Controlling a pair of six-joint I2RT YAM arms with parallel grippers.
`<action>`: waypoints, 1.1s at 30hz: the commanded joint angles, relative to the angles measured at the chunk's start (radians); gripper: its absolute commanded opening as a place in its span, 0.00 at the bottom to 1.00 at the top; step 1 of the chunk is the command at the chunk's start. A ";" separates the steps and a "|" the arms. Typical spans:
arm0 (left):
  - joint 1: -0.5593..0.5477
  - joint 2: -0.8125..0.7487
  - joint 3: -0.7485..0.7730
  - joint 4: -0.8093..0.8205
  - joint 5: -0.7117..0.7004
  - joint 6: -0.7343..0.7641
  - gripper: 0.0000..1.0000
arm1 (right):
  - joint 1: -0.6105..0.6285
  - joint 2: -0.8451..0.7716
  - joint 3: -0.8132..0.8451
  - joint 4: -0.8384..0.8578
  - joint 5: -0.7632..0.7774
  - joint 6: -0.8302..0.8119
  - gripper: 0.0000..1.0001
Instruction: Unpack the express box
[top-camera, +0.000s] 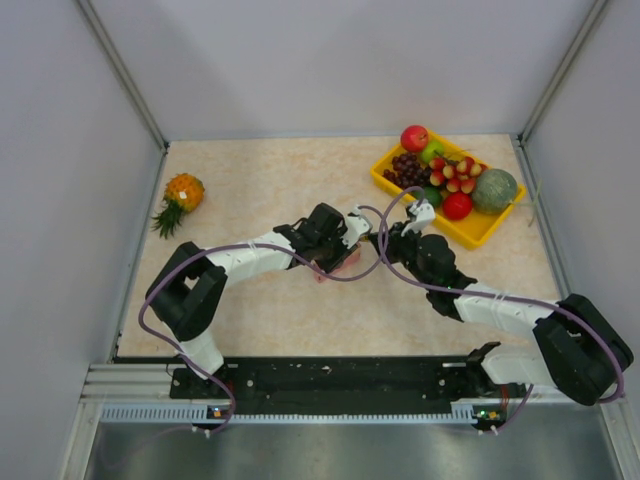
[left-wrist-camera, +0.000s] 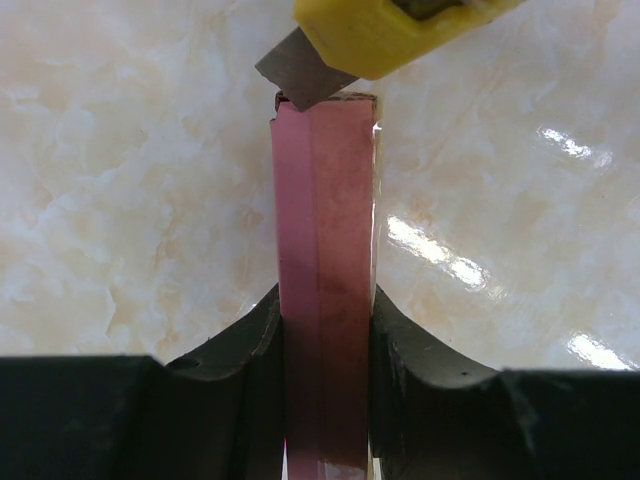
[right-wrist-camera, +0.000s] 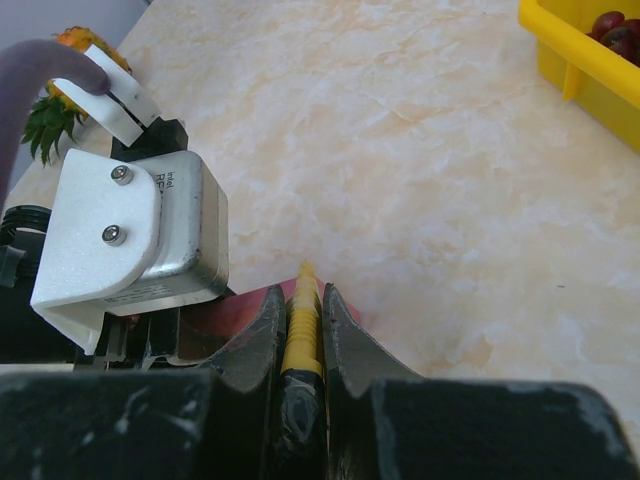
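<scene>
The pink express box (left-wrist-camera: 325, 250) stands on its edge, clamped between my left gripper's (left-wrist-camera: 325, 350) fingers; in the top view only a pink sliver (top-camera: 343, 265) shows under the wrist, and a strip (right-wrist-camera: 215, 308) in the right wrist view. My right gripper (right-wrist-camera: 302, 315) is shut on the yellow utility knife (right-wrist-camera: 302, 330). The knife's body (left-wrist-camera: 390, 30) and bare blade (left-wrist-camera: 305, 75) show in the left wrist view, the blade tip touching the box's far top corner. Both grippers meet at the table's middle (top-camera: 375, 245).
A yellow fruit tray (top-camera: 470, 232) with grapes, apples and a melon stands at the back right, its corner in the right wrist view (right-wrist-camera: 580, 50). A pineapple (top-camera: 180, 196) lies at the back left. The left wrist's camera housing (right-wrist-camera: 130, 235) is close beside my right gripper.
</scene>
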 joint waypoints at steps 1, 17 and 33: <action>-0.001 -0.007 -0.033 -0.069 -0.019 0.022 0.27 | -0.011 0.014 0.010 0.063 0.006 -0.005 0.00; -0.001 -0.004 -0.033 -0.072 -0.016 0.025 0.26 | -0.012 0.037 0.010 0.074 0.000 -0.007 0.00; 0.001 -0.001 -0.030 -0.074 -0.016 0.026 0.26 | -0.018 0.021 0.014 0.048 -0.009 -0.019 0.00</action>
